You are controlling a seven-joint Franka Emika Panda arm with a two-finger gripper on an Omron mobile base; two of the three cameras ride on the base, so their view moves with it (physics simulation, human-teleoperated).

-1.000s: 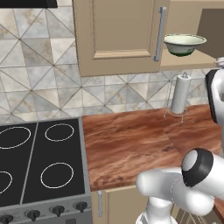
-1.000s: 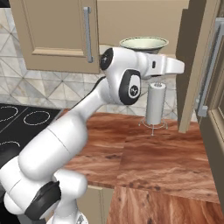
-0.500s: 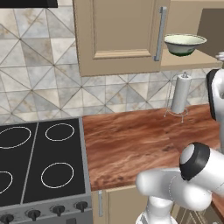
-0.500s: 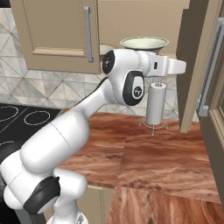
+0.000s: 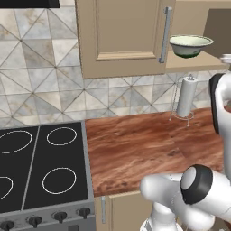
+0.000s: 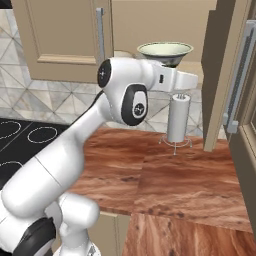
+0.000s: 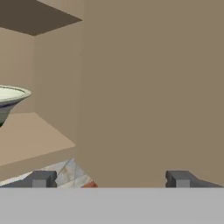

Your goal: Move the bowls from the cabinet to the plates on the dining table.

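step: reaching for the pale bowl [image 5: 190,45] on the open cabinet [image 5: 131,40] shelf
end effector [image 7: 109,179]: jaws wide apart, empty
next: swing left toward the bowl, then close

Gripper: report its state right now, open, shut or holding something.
Gripper: open, jaws spread wide, holding nothing; the bowl sits on the cabinet shelf, off to one side and untouched.

A kitchen, with a black stove [image 5: 38,173], tiled wall [image 5: 40,76], wooden counter [image 5: 144,149] and wall cabinet [image 5: 122,38].
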